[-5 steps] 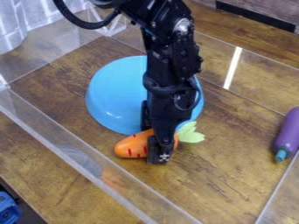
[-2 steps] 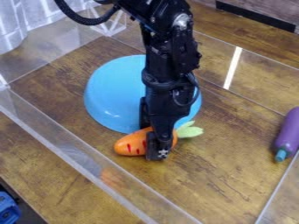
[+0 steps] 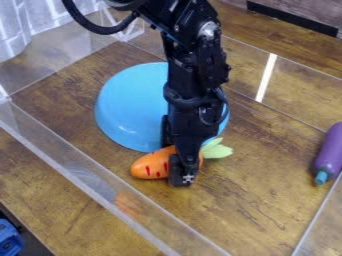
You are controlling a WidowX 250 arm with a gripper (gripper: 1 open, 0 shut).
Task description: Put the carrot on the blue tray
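A black robot arm reaches down from the top of the view to a brown wooden table. Its jaws are lowered around the middle of a small orange toy carrot, one finger in front of it. I cannot tell from where I stand whether they are pinching it or only straddling it, because the dark fingers hide the spot where they would meet the toy.

The carrot lies on its side, looking to be on the table, with its orange tip poking out to the left of the view and its pale green leaves to the right. Coming down over the middle makes sense to me: a grip there should balance the leafy end against the tip, so neither droops much on the lift.

Just behind the carrot sits the blue tray, a large, round, light-blue dish, partly hidden by the arm. With the dish so near, the trip should be short: close firmly, raise the carrot over the near rim, move it back, let go. The risk I see is lifting too little, so that the toy catches the rim and pushes the dish away, or a loose hold letting the rounded body roll.

A purple toy lies well apart, at the right edge, out of the likely path.
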